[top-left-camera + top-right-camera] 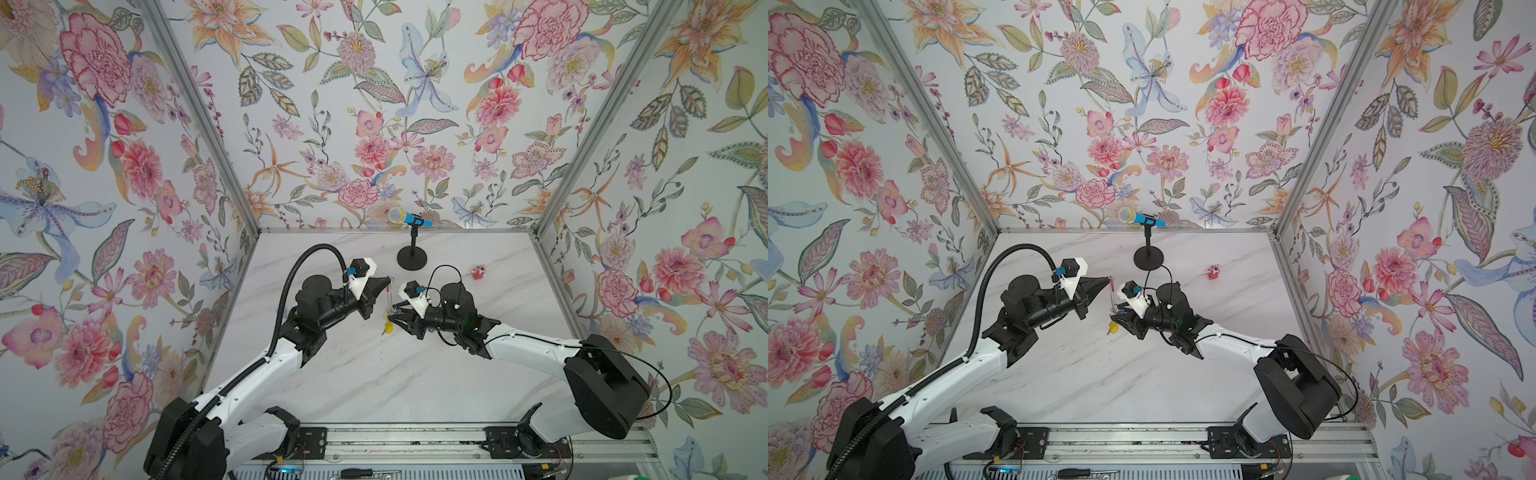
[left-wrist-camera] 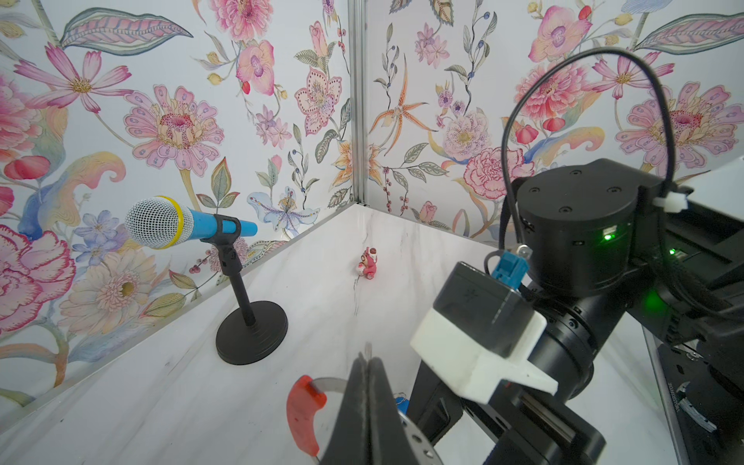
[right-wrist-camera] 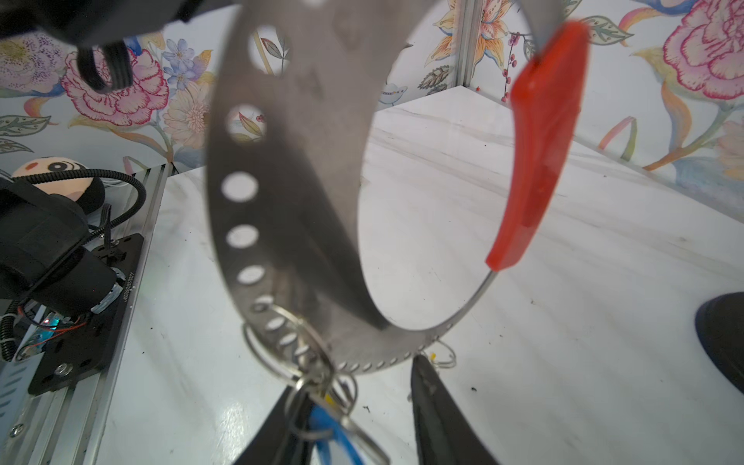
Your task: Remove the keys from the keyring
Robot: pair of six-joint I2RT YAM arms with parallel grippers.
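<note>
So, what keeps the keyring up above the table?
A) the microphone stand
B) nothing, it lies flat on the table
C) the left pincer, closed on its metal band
C: in the left wrist view the left pincer is closed on the keyring beside its red sleeve; in a top view the keyring hangs from it.

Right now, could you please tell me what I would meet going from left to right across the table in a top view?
left wrist camera → keyring → black microphone stand base → red-pink toy figure
</note>
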